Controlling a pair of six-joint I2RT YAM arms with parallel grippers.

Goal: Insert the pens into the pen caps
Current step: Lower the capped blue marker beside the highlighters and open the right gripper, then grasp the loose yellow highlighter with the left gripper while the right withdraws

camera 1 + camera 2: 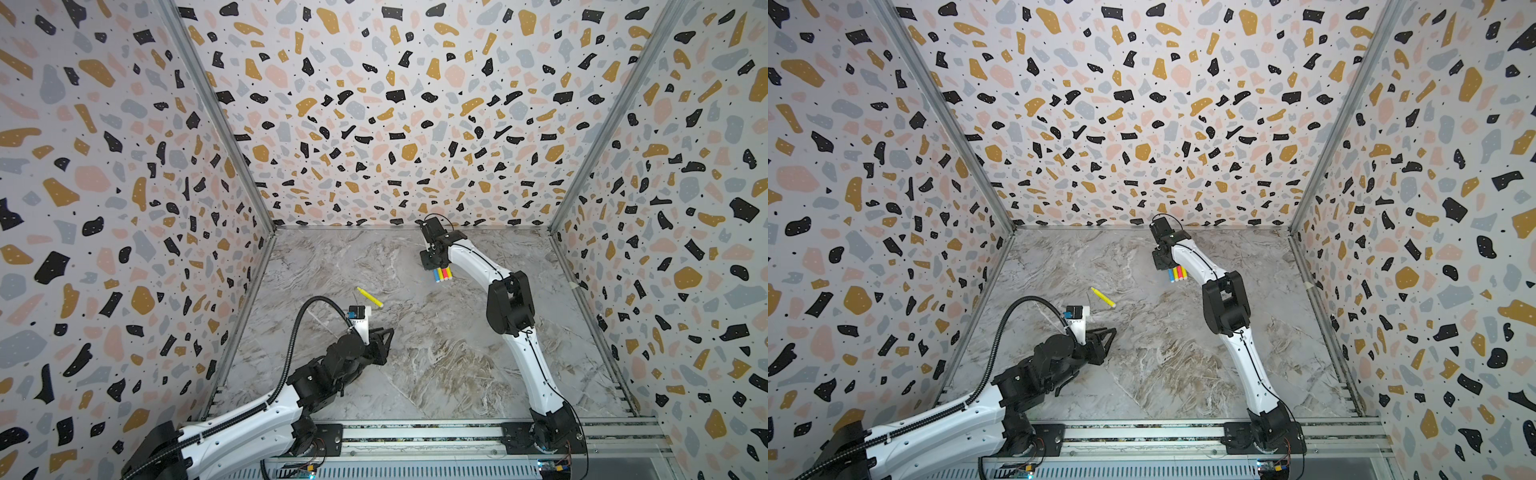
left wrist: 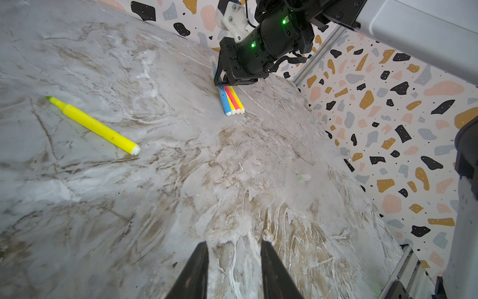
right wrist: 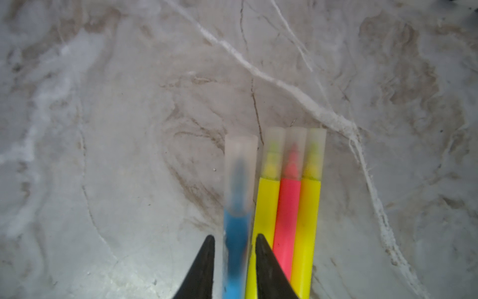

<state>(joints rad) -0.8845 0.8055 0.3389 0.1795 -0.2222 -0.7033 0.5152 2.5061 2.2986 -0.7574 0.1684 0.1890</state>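
Observation:
A loose yellow pen (image 1: 370, 297) (image 1: 1103, 297) (image 2: 95, 126) lies uncapped on the marble table (image 1: 436, 374), its tip pointing to the back left. Farther back lies a tight row of capped pens (image 1: 442, 274) (image 1: 1177, 273) (image 2: 231, 101): blue (image 3: 235, 227), yellow (image 3: 266, 204), pink-red (image 3: 288, 207), yellow (image 3: 309, 207), each under a translucent cap (image 3: 240, 155). My right gripper (image 3: 234, 236) (image 1: 434, 266) straddles the blue pen, which looks blurred; its jaws stand a little apart from it. My left gripper (image 2: 234, 244) (image 1: 386, 338) hovers open and empty in front of the loose pen.
A single clear pen cap (image 2: 303, 178) lies on the marble to the right of the left gripper's line of sight. Patterned walls (image 1: 124, 208) close in the table on three sides, and a metal rail (image 1: 415, 432) runs along the front.

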